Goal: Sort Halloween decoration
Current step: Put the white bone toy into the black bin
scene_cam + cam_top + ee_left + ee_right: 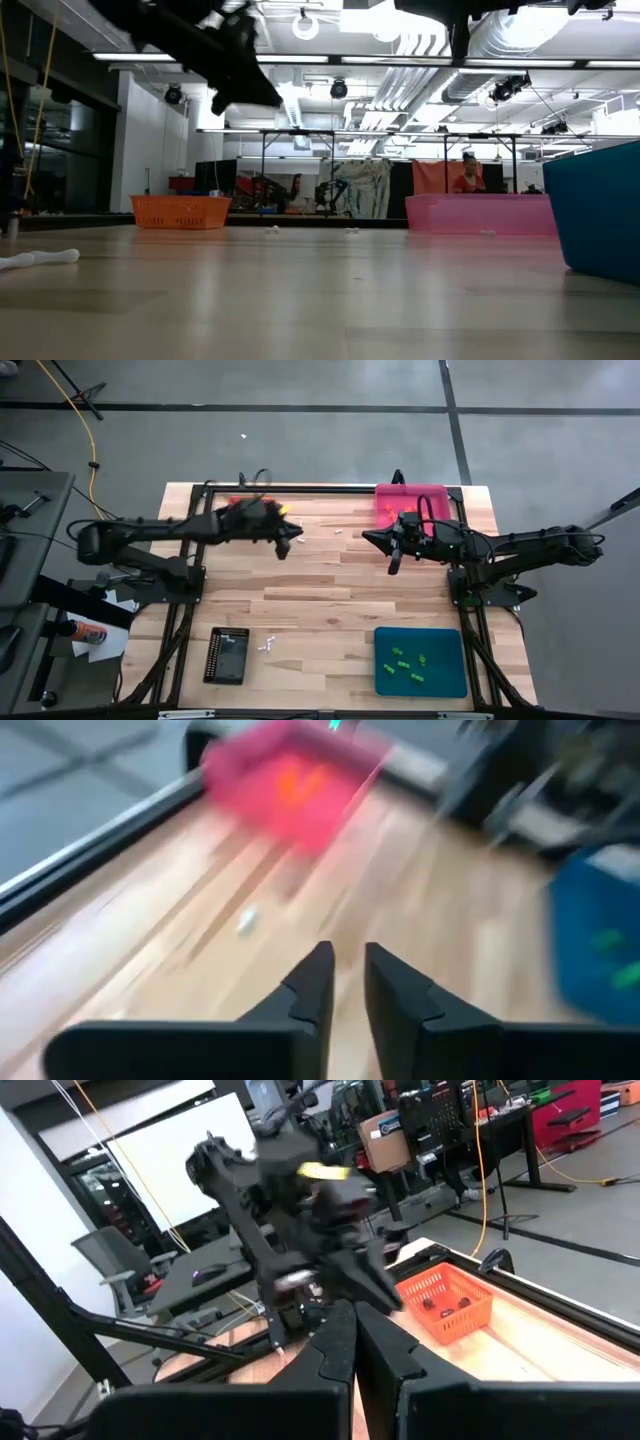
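Claws | my left claw point(343, 982) hung slightly apart, empty; my right claw point(352, 1335) together | white trinket point(246, 923) lay on table point(330, 600) near pink tray point(408, 502) | judged light, hard, rollable; pinch its middle.

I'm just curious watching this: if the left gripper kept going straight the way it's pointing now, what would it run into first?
Probably the pink tray, though depth is hard to judge. The left gripper points along the bare wooden table toward it; a small white trinket lies just off that line.

Pale wood table point(330, 585) — smooth; teal tray point(445, 678) — matt plastic
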Tool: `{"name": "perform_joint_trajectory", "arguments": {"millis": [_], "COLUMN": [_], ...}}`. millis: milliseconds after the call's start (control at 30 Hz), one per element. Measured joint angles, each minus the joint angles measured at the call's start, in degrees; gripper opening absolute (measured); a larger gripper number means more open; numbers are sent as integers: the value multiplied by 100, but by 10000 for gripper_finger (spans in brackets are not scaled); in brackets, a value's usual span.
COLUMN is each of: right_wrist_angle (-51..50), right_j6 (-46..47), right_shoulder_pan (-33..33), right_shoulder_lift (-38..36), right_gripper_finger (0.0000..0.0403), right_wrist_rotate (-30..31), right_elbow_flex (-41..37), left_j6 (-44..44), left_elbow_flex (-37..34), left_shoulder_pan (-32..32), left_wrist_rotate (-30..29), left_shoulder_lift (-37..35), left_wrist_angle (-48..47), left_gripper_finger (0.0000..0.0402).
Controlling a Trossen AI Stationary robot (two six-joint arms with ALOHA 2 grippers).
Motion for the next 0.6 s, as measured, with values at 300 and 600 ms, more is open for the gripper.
{"name": "perform_joint_trajectory", "arguments": {"millis": [300, 600], "right_wrist_angle": [-402, -530], "right_j6": [65, 68], "right_shoulder_pan": [0, 0], "right_shoulder_lift": [0, 0], "right_gripper_finger": [0, 0], "right_wrist_rotate": [0, 0], "right_elbow_flex": [0, 0], "left_j6": [902, 2097], "left_elbow_flex": [2304, 3526], "left_shoulder_pan": [970, 1039], "left_wrist_rotate": [667, 852], "left_shoulder_lift": [2251, 4092], "left_wrist_angle": [-3320, -4505], "left_gripper_finger": [133, 175]}}
